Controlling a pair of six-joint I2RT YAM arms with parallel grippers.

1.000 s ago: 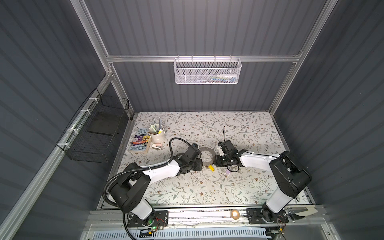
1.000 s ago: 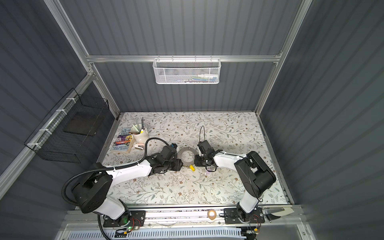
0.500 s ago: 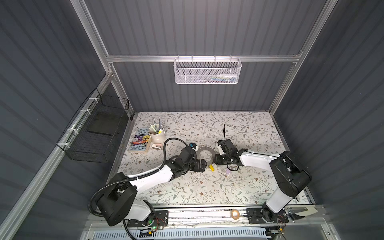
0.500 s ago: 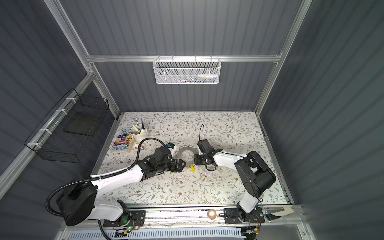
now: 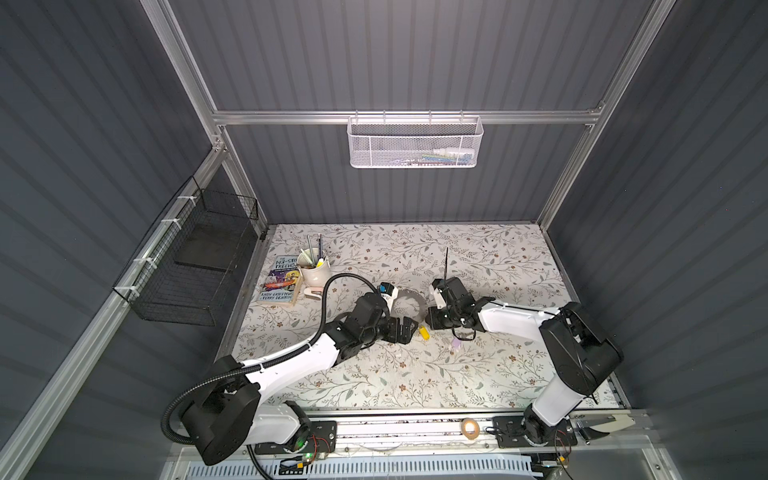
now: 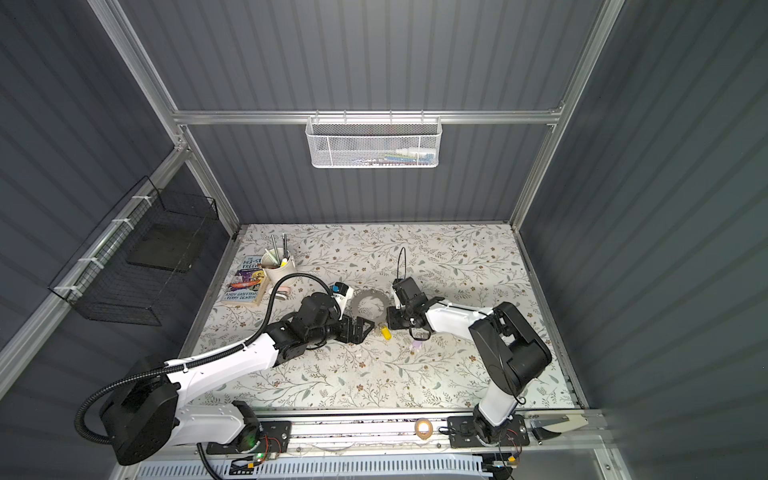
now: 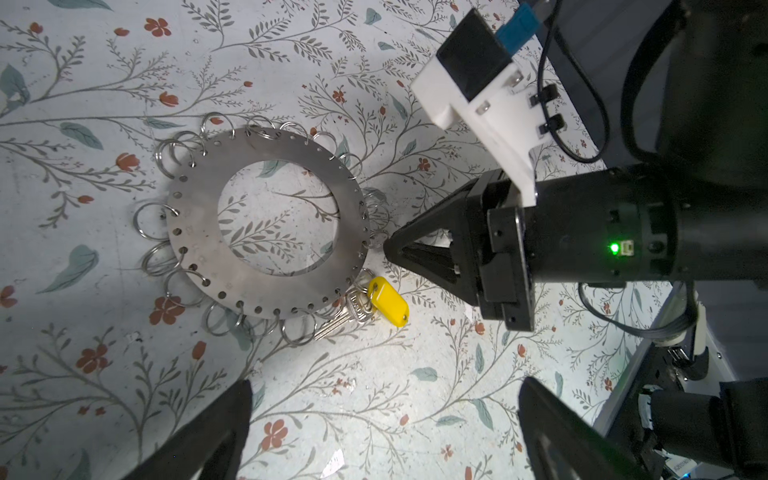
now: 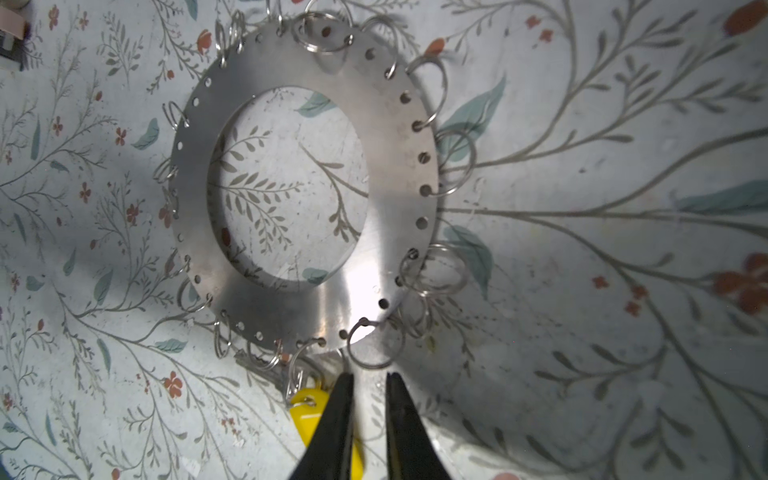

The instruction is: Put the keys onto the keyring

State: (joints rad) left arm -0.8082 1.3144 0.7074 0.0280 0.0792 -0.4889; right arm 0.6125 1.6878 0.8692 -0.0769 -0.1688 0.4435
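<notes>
The keyring [image 5: 409,296] [image 6: 360,300] [image 7: 195,208] [image 8: 395,174], a flat grey metal ring with wire loops round its rim, lies flat on the floral mat between both arms. One of the keys, with a yellow tag [image 5: 423,332] [image 6: 385,333] [image 7: 388,301] [image 8: 305,409], rests against the rim among the loops. The other key, with a lilac tag [image 5: 456,343] [image 6: 417,345], lies loose under the right arm. My left gripper [image 5: 405,330] [image 7: 384,415] stands wide open and empty, short of the ring. My right gripper [image 5: 428,322] [image 8: 370,376] points at a loop, jaws a narrow gap apart, holding nothing.
A mug of pens [image 5: 314,270] and a book [image 5: 282,278] sit at the back left of the mat. A tan tape roll [image 5: 469,426] and scissors [image 5: 602,426] lie on the front rail. A black wire basket [image 5: 195,257] hangs on the left wall.
My left gripper has opened wide and risen higher above the mat. My right gripper's jaws have narrowed a little; its arm has barely moved.
</notes>
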